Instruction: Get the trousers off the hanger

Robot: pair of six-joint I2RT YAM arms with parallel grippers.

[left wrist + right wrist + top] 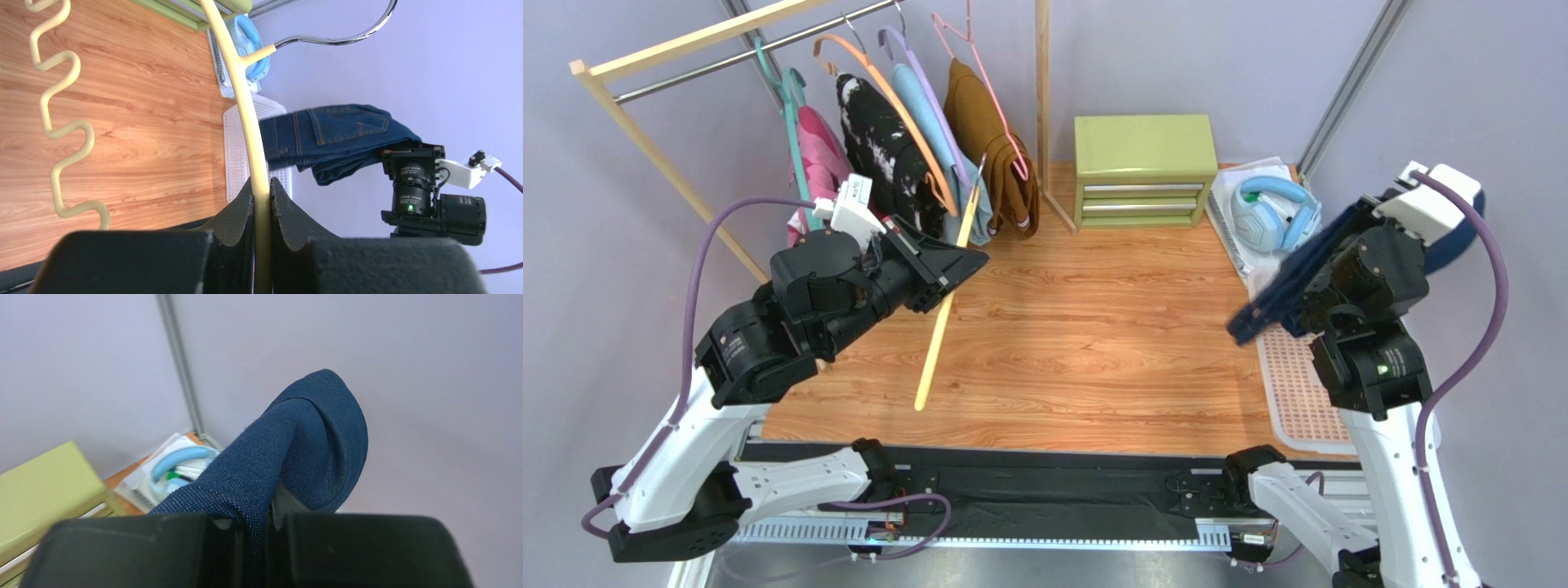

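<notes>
Top view: left gripper [962,260] clamped on bare yellow hanger [934,349] above table [1112,331]. Right gripper [1318,279] pinches navy trousers [1271,304], aloft at right edge, well apart from hanger. Pink trousers [817,145] hang on rack [646,55] (likely next job).

Left wrist: jaws tight on hanger bar, nothing draped on it.

Right wrist: denim fold nipped between closed fingers.

Reckon navy pair off, only needs setting down; pink pair untouched.

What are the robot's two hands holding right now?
Left gripper: closed, holding the yellow hanger.
Right gripper: closed, holding the blue trousers.
</notes>
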